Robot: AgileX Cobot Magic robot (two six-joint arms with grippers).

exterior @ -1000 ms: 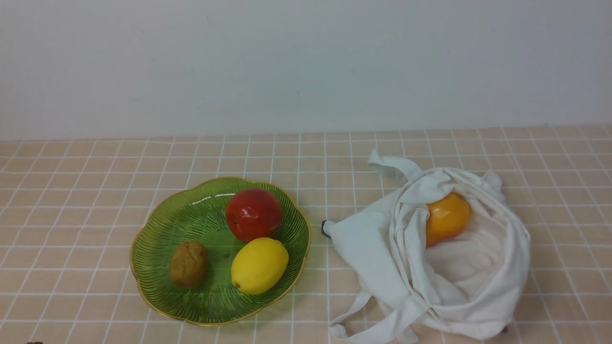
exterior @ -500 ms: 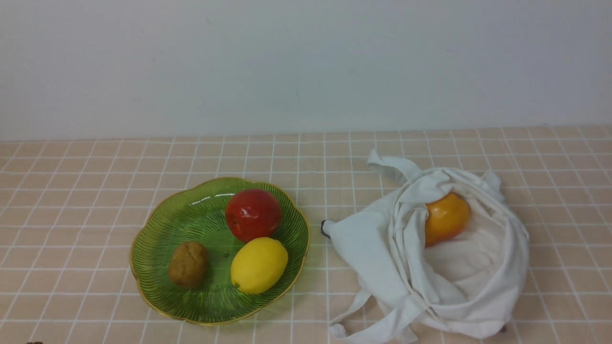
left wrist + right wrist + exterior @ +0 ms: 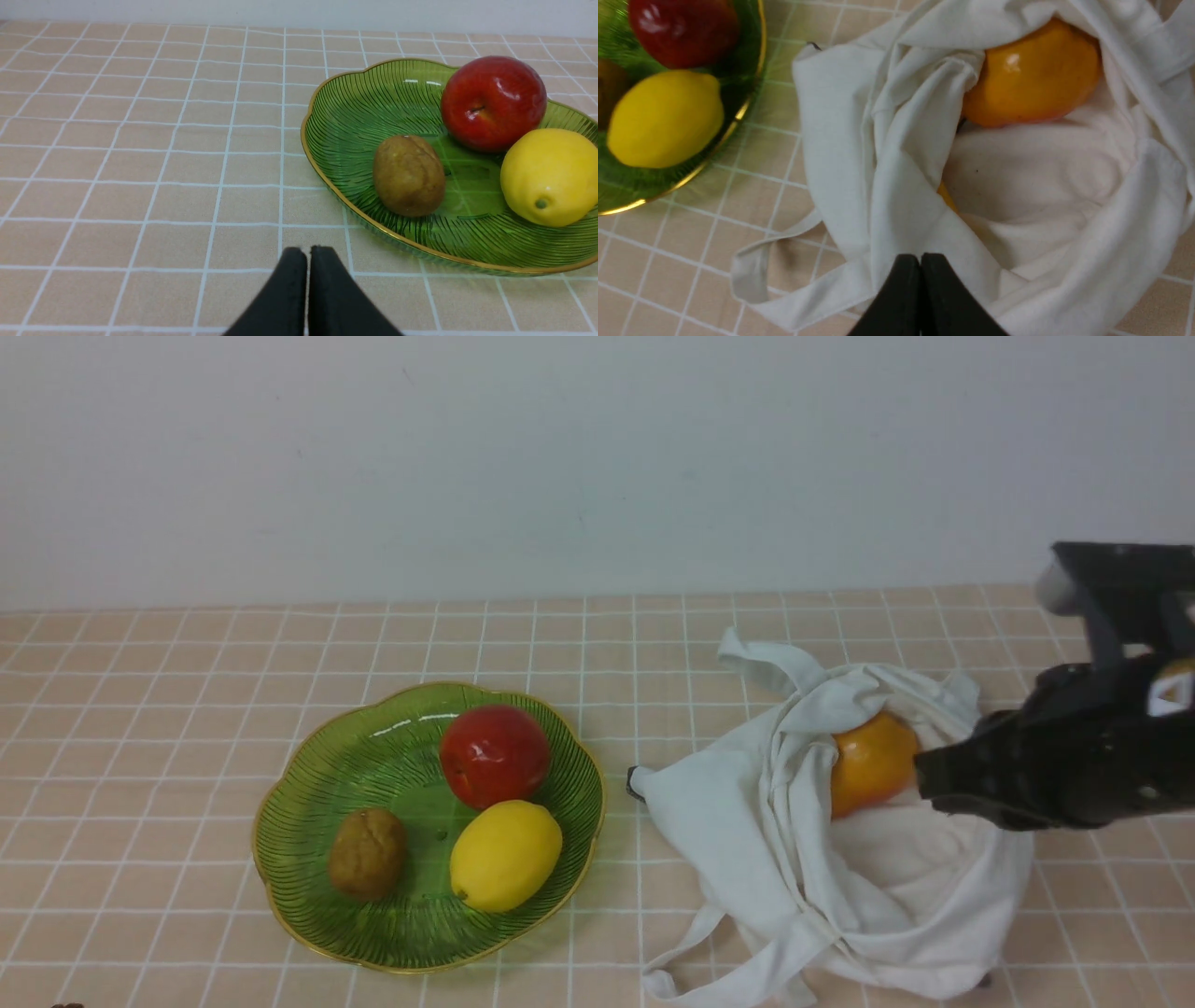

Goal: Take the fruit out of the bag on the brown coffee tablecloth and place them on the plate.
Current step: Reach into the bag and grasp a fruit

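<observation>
The orange-yellow fruit (image 3: 870, 762) lies inside the open white bag (image 3: 878, 887) on the grid tablecloth (image 3: 140, 728); it also shows in the right wrist view (image 3: 1031, 74), partly under a bag fold (image 3: 924, 93). My right gripper (image 3: 924, 782) is shut and empty, reaching in from the right just beside the fruit, above the bag; in its wrist view its tips (image 3: 920, 257) are pressed together. The green plate (image 3: 308, 784) stands to the left. My left gripper (image 3: 307, 251) is shut and empty, over bare cloth near the plate rim (image 3: 327, 182); it is out of the front view.
The plate holds a red apple (image 3: 495, 754), a yellow lemon (image 3: 506, 854) and a brown kiwi-like fruit (image 3: 368, 852). The bag's handles (image 3: 709, 971) trail toward the front edge. A white wall (image 3: 560, 457) rises behind the table.
My right arm has come into the front view from the right and now reaches over the bag next to the fruit. The bag, fruit and plate have not moved.
</observation>
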